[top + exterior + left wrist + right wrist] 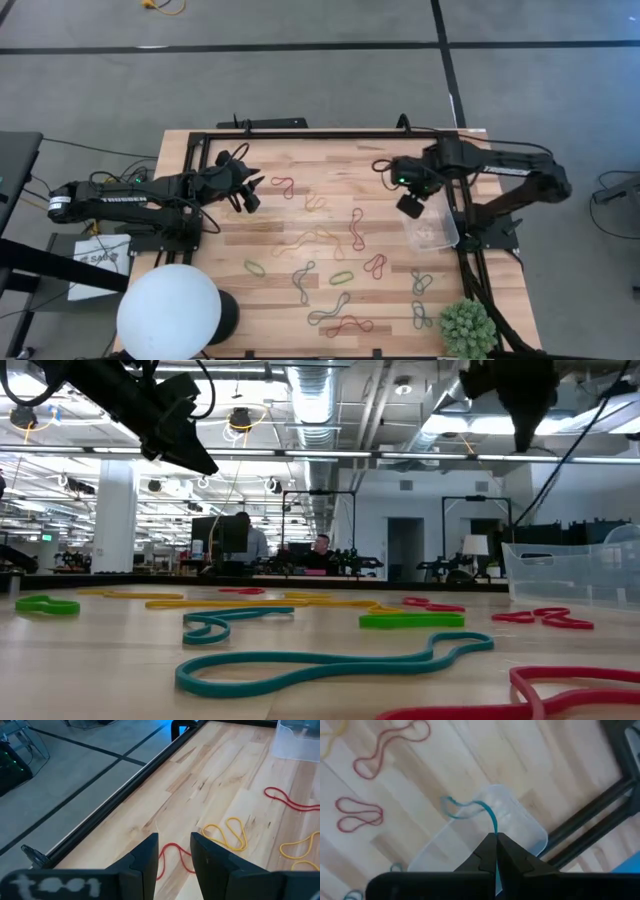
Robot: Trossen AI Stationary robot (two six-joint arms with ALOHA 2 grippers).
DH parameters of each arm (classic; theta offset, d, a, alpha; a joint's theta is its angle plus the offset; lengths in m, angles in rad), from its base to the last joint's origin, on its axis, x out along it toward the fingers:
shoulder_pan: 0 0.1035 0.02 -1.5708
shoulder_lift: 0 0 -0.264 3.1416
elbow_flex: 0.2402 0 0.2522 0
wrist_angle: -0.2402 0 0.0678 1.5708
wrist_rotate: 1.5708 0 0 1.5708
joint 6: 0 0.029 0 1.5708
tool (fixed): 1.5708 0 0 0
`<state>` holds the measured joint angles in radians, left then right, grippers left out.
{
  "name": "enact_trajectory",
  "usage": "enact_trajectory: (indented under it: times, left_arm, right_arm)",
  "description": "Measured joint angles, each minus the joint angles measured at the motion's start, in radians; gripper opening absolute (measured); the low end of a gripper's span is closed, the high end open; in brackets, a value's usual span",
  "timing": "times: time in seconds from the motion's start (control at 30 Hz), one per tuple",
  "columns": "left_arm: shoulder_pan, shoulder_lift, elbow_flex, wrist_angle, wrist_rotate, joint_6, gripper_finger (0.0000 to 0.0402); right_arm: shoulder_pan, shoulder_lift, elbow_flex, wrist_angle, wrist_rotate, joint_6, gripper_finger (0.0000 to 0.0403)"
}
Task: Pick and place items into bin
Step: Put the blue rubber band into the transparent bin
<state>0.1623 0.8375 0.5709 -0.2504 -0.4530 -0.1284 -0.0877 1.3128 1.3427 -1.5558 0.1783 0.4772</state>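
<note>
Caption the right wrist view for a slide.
Right gripper shut on a teal rubber band, dangling it above the clear bin.

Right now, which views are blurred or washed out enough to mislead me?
Low view: the nearest teal band is soft, and ceiling lights glare behind. Right wrist view: the clear bin looks hazy under the right gripper. Left wrist view: clear enough.
</note>
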Motion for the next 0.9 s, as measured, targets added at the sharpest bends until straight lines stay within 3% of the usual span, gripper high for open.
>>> enact_trajectory:
  times: [0.13,0.43,0.9]
  left_arm:
    - [0.0,0.0,0.0,0.0,0.013,0.0,0.0104]
    - [0.0,0.0,0.0,0.003,0.029,0.0,0.0104]
    - [0.0,0.0,0.0,0.02,0.026,-0.016,0.0104]
  right_arm:
    - [-0.026,-0.051,-0.134,-0.001,-0.078,-0.007,0.0001]
    - [-0.104,-0.108,-0.428,0.13,-0.097,-0.013,0.0008]
    - [-0.21,0.015,-0.466,0.238,-0.099,-0.069,0.006]
